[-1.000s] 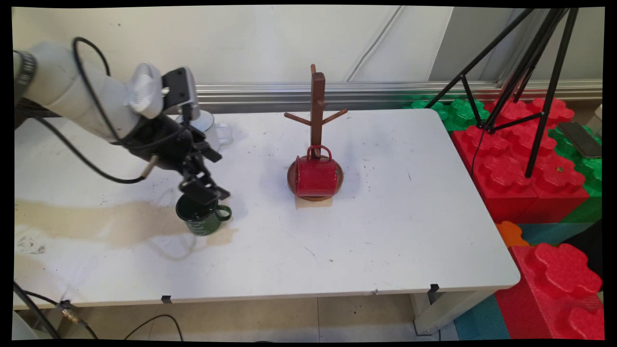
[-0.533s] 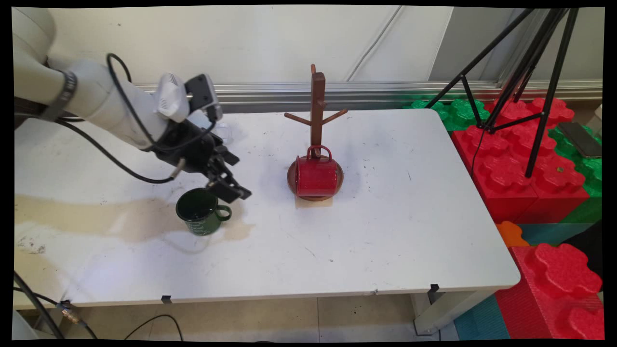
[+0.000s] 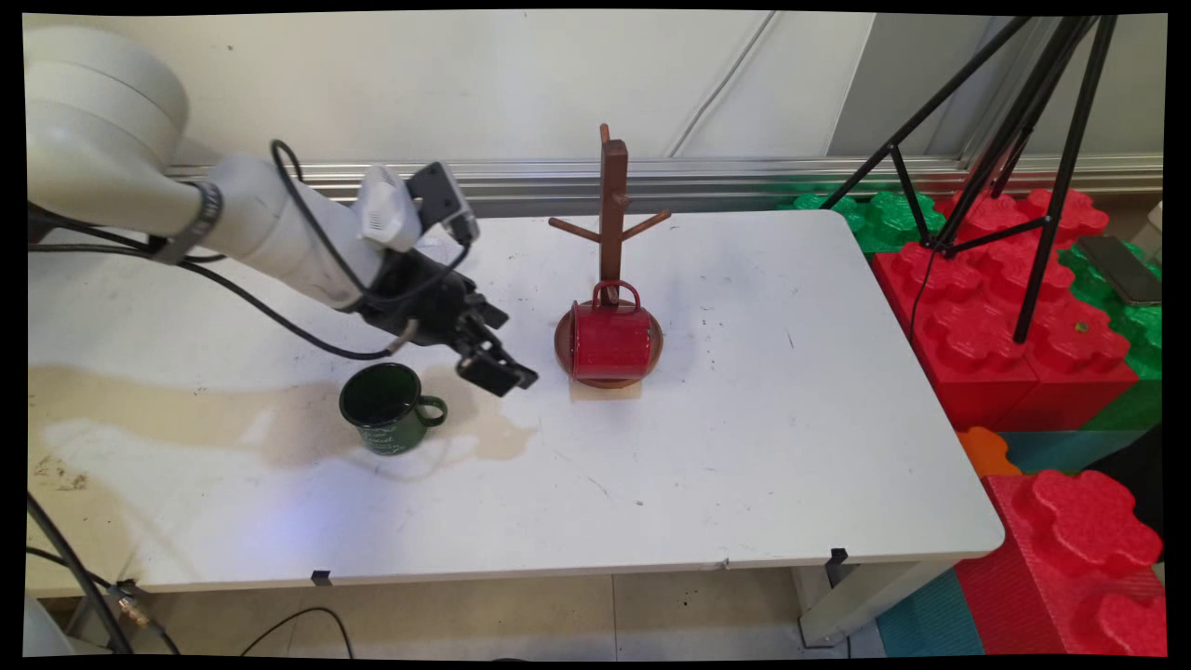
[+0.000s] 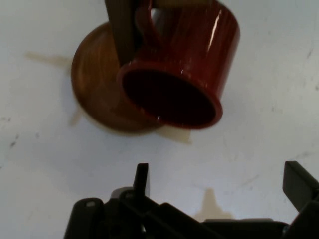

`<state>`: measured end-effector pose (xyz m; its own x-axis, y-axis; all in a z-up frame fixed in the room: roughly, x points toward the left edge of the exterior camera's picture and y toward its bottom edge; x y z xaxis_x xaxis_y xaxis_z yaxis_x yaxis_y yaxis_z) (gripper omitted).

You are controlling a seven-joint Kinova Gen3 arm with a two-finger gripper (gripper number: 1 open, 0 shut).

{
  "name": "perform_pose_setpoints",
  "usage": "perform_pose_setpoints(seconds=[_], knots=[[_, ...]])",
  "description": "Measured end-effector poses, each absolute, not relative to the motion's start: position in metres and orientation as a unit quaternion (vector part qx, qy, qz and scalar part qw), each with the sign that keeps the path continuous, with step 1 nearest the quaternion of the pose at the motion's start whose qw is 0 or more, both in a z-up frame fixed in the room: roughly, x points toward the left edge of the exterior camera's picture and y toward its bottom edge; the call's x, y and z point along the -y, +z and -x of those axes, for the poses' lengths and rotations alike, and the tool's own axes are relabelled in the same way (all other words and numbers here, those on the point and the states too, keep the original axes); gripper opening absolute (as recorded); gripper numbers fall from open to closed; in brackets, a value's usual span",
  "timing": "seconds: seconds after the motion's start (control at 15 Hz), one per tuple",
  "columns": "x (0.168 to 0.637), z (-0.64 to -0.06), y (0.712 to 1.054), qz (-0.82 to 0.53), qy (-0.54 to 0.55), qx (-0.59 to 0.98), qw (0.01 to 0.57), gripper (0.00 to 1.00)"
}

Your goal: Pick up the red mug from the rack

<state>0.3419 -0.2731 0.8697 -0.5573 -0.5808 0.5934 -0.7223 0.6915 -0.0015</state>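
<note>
Spanning most of the main view, the white table (image 3: 763, 437) carries a wooden mug stand (image 3: 611, 244) near its middle, a red mug (image 3: 607, 341) hanging by its handle from a low peg above the stand's round base, and a green mug (image 3: 386, 408) standing upright to the left. Only the main view shows the green mug, the stand's pegs and the black tripod (image 3: 1005, 140) over red and green foam blocks (image 3: 1014, 354) at right. The hand view alone shows the red mug's (image 4: 179, 69) dark mouth turned toward the gripper (image 4: 219, 184), whose fingers stand spread apart, empty. In the main view the gripper (image 3: 496, 370) hangs above the table between the two mugs, touching neither.
</note>
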Motion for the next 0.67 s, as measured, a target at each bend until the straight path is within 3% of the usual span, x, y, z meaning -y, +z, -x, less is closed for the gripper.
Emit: perform_pose_setpoints(seconds=[0.67], knots=[[0.29,-0.312,0.831,-0.411,0.111,0.842,0.331,1.0]])
